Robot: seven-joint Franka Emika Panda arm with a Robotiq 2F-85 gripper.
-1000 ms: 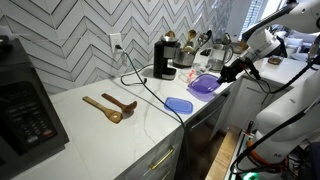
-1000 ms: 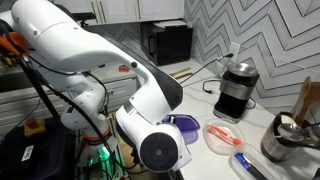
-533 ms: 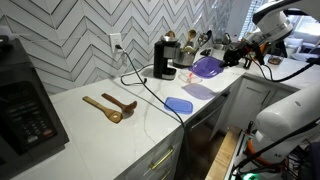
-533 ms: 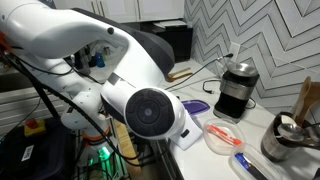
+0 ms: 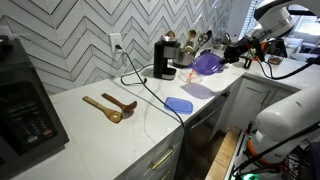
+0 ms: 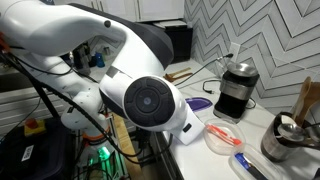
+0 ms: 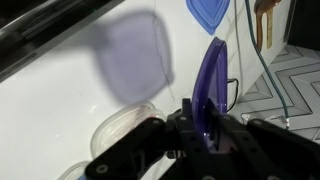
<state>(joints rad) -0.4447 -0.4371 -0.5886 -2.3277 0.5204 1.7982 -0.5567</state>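
the purple lid (image 5: 207,63) hangs tilted on edge above the white counter (image 5: 120,125), up off the surface where a second ago it sat low near the blue lid (image 5: 179,104); so the lift is made and it rides wholly in my grip. my claw (image 5: 228,58) is clenched on its rim. the wrist view shows it only edge-on and blurred, but in both exterior views it shows beside my claw.

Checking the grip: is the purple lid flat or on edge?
On edge: the purple lid stands edge-on between the jaws in wrist view.
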